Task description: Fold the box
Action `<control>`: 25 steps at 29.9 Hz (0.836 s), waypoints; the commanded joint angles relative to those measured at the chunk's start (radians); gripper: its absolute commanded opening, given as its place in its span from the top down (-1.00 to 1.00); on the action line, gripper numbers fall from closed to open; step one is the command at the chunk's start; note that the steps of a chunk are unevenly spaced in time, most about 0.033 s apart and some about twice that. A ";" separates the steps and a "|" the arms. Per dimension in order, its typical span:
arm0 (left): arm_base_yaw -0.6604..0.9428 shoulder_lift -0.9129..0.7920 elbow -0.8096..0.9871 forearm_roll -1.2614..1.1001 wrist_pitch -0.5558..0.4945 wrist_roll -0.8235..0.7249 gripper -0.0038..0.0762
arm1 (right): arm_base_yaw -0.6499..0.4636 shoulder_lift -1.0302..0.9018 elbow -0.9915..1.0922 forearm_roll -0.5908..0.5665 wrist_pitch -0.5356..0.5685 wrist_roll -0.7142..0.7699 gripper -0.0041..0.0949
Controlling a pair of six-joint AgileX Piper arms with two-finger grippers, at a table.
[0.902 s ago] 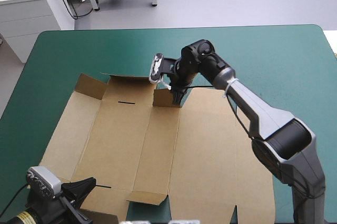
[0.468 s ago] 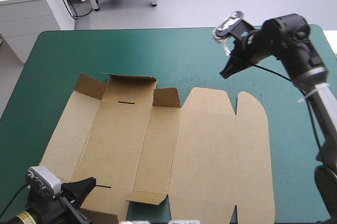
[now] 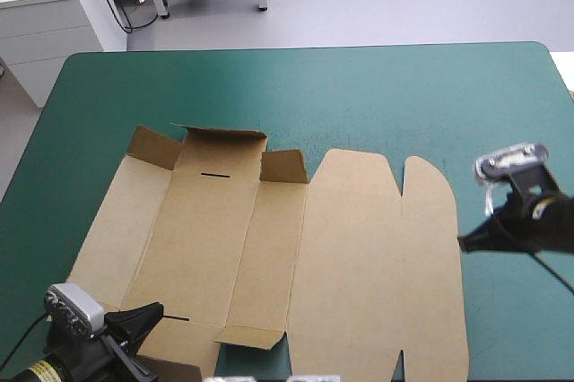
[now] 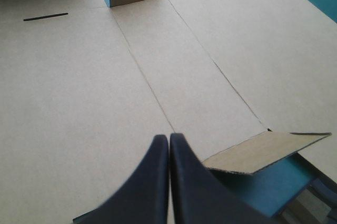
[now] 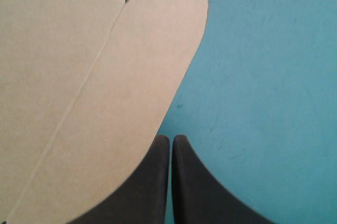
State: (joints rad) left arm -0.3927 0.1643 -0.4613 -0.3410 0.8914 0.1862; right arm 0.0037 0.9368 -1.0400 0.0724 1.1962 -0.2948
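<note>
The box (image 3: 269, 247) is lying almost flat across the lower middle of the high view, with only the small flaps (image 3: 220, 142) along its upper and lower edges standing. My left gripper (image 3: 158, 310), lower left, and my right gripper (image 3: 461, 242), mid right beside the box, are both pinching together on nothing. I judge nearly all the folding is waiting.

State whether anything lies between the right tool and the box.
Nothing visible does. The right tool, shut, sits just beside the rounded outer edge of the box, with only bare teal-green cover around it.
</note>
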 commanded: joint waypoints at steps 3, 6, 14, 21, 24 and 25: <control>-0.004 0.021 -0.022 -0.027 -0.061 -0.007 0.92 | -0.016 -0.289 0.294 0.067 -0.110 0.005 0.92; -0.004 0.023 -0.022 -0.027 -0.059 -0.017 0.92 | -0.016 -0.421 0.414 0.103 -0.161 0.017 0.92; -0.004 0.153 -0.088 -0.015 -0.059 -0.099 0.92 | -0.016 -0.625 0.522 0.148 -0.204 0.027 0.92; -0.004 0.414 -0.266 0.064 -0.053 -0.186 0.92 | -0.016 -0.642 0.522 0.148 -0.204 0.027 0.92; -0.004 0.520 -0.382 0.122 -0.036 -0.192 0.92 | -0.016 -0.642 0.522 0.148 -0.204 0.027 0.92; -0.004 0.547 -0.421 0.148 -0.032 -0.192 0.92 | -0.016 -0.642 0.522 0.148 -0.204 0.027 0.92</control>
State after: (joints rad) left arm -0.3927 0.6296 -0.7570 -0.2369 0.9029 0.0152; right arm -0.0052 0.2847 -0.4959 0.2062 1.0516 -0.2647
